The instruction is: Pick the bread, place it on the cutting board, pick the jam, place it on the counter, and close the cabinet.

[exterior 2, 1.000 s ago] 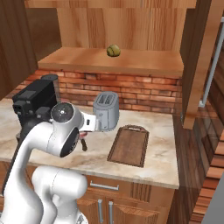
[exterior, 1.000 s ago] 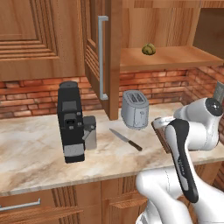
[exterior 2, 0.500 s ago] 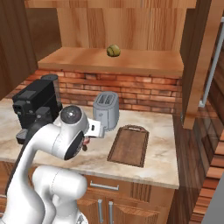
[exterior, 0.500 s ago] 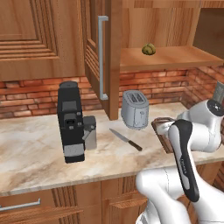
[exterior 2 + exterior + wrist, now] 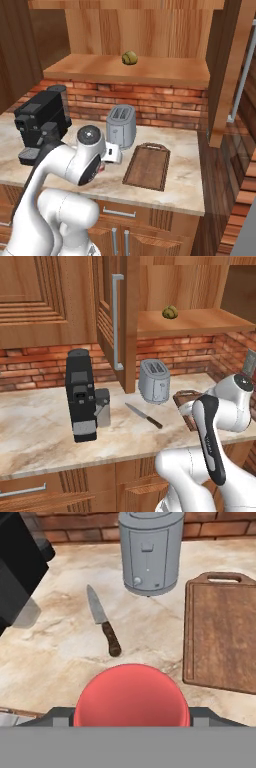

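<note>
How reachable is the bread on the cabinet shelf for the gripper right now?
Probably not yet. The bread sits alone on the open shelf, with the cabinet door swung aside, but the gripper is low over the counter, closed on the jam.

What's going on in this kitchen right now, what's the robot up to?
The white arm's gripper is holding the red jam jar above the counter, near a knife and the toaster. The bread still sits on the open cabinet's shelf, and the cutting board has nothing on it. The cabinet door hangs open, so most of the job seems to be ahead.
</note>
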Available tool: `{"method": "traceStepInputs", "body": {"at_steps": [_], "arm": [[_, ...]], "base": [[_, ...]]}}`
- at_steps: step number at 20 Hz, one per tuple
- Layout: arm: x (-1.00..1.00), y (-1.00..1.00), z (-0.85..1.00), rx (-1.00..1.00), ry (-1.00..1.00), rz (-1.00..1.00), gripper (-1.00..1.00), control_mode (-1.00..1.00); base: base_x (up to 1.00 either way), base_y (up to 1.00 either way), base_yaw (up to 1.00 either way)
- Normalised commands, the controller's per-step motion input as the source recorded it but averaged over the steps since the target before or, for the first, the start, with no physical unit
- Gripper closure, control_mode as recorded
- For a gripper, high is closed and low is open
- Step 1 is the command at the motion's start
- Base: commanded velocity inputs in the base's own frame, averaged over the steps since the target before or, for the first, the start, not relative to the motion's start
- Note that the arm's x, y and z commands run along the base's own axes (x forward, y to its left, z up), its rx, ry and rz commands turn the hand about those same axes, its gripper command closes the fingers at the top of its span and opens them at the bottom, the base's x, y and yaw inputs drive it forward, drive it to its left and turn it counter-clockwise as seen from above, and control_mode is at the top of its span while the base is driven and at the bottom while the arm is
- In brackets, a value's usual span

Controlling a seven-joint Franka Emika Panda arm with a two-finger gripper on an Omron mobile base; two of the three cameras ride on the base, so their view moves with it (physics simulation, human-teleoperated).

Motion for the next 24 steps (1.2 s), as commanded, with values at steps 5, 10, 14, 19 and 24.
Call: {"method": "traceStepInputs", "body": {"at_steps": [5, 10, 14, 19, 24], "arm": [[0.0, 0.0, -0.42, -0.02, 0.0, 0.0, 1.0, -1.0], [0.02, 0.0, -0.37, -0.02, 0.0, 0.0, 1.0, -1.0], [0.22, 0.0, -0.38, -0.04, -0.01, 0.0, 1.0, -1.0], [0.3, 0.0, -0.37, -0.03, -0.02, 0.0, 1.0, -1.0], [0.33, 0.0, -0.32, -0.01, -0.04, 0.0, 1.0, -1.0]], "base": [[0.0, 0.0, 0.0], [0.0, 0.0, 0.0], [0.0, 0.0, 0.0], [0.0, 0.0, 0.0], [0.0, 0.0, 0.0]]}}
